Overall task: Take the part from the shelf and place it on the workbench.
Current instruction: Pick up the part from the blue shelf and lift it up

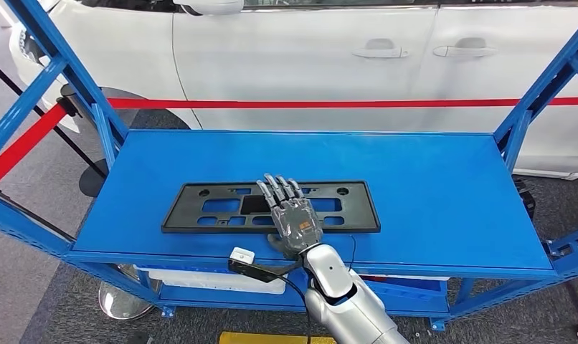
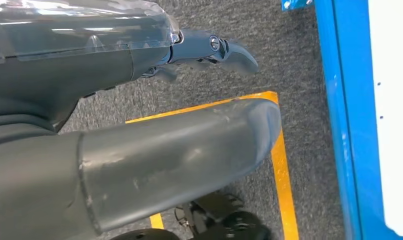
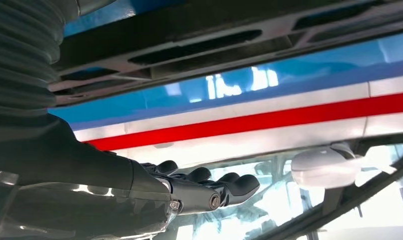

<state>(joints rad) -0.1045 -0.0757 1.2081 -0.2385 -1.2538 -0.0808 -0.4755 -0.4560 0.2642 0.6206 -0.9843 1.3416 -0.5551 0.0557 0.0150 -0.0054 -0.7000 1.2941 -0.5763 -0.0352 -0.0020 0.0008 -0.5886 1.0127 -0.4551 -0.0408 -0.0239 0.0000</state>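
Black plastic, the part point(image 1: 270, 207) lies flat on the blue shelf point(image 1: 429, 193), long axis crosswise, directly beneath the right robot hand point(image 1: 292, 218), whose outstretched fingers grasp nothing; the left robot hand point(image 2: 209, 50) hangs low.

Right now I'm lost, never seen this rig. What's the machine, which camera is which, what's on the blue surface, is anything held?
It is a humanoid with two silver arms. The head view looks down from its body at a blue shelf in front of a white car. A black license plate frame lies flat there. The right hand is stretched out above it, fingers straight, gripping nothing. The right wrist view is turned and shows those fingers. The left wrist view looks down at carpet with the left hand hanging, holding nothing.
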